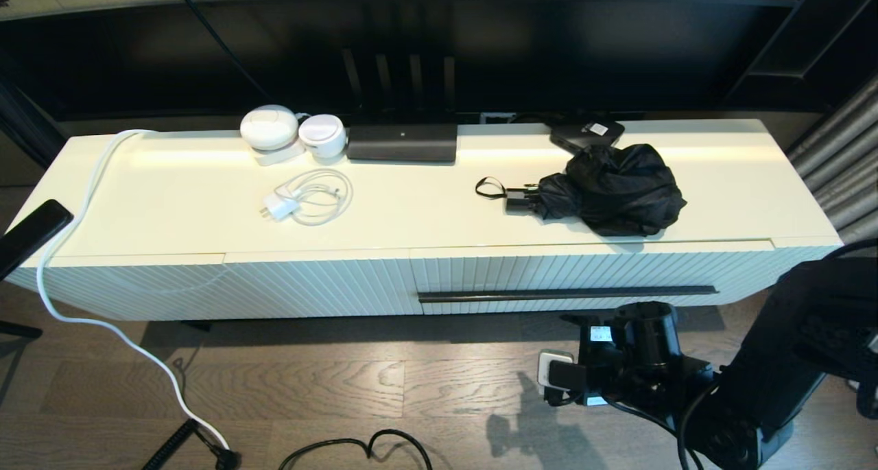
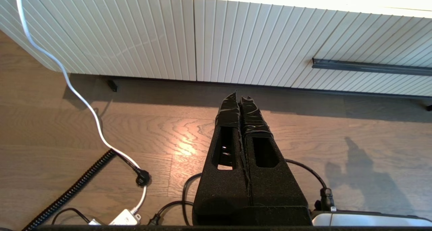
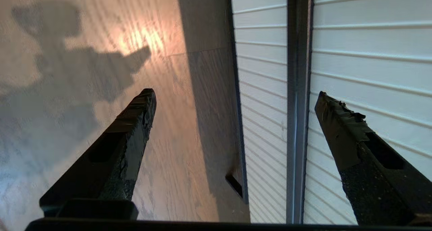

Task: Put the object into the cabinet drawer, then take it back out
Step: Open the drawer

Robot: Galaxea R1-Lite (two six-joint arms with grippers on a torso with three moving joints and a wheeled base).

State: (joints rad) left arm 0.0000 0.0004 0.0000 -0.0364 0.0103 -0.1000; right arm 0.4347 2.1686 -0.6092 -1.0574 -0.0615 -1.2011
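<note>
The black folding umbrella [image 1: 610, 189] lies on the cabinet top at the right, its short handle and wrist loop [image 1: 488, 187] pointing left. Below it the ribbed cream drawer [image 1: 583, 274] is closed, with its long black bar handle [image 1: 568, 294] across the front. My right arm [image 1: 638, 350] hangs low in front of the drawer, just under the handle. In the right wrist view my right gripper [image 3: 234, 93] is open, facing the drawer front [image 3: 354, 55], and the bar handle [image 3: 298, 106] runs between its fingers without touching them. My left gripper [image 2: 240, 97] is shut on nothing, low over the floor at the left.
On the cabinet top are a white charger with coiled cable [image 1: 309, 199], two round white devices [image 1: 269, 128], a dark flat box [image 1: 401, 143] and a black box with a white label [image 1: 586, 134]. A white cable [image 1: 75, 202] drops to the floor, where black cords [image 1: 357, 449] lie.
</note>
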